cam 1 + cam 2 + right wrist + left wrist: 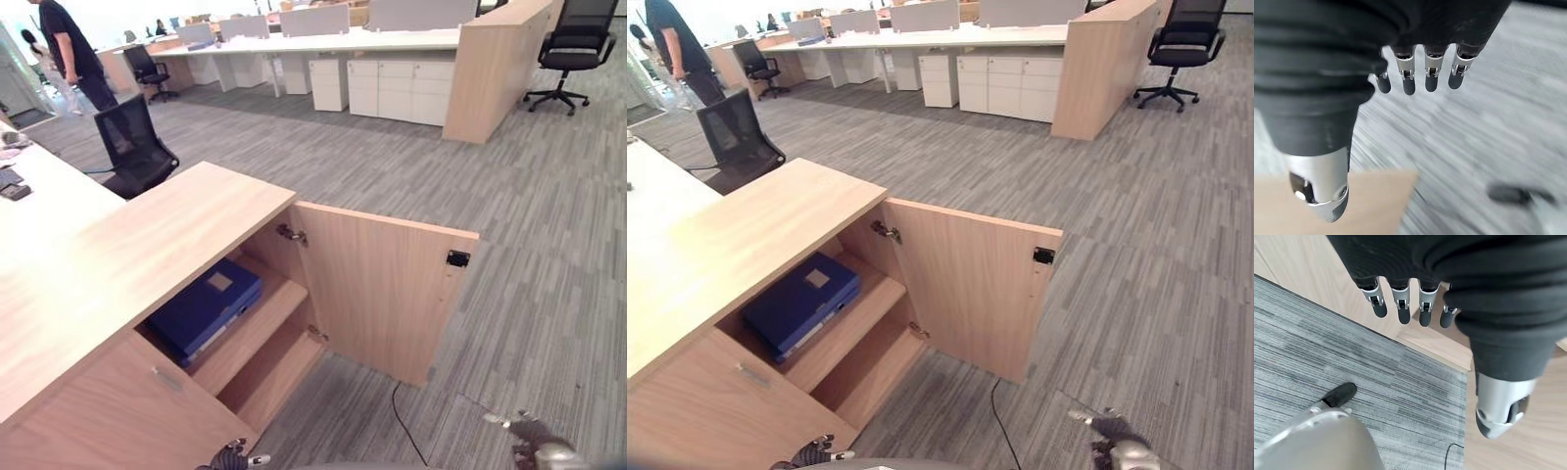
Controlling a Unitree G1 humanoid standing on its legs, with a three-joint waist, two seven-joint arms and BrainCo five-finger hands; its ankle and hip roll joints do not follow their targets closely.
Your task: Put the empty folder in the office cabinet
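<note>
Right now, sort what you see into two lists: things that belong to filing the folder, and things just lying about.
Part of the job:
- blue folder, lying flat on the upper shelf
- cabinet, with its door swung open
- left hand, open and empty
- right hand, open and empty

Just lying about:
- black chair beside the cabinet
- white desks across the room
- person standing far off

Head stereo downward; wrists close-up.

Dark ribbed cover wraps the left hand (1449,274), bulging in folds. Silver fingers (1400,301) in a row, each dark-tipped, small black fittings on them. The right hand (1352,58) matches: black ribbing, chunky silver thumb (1320,183), dark cap.
</note>
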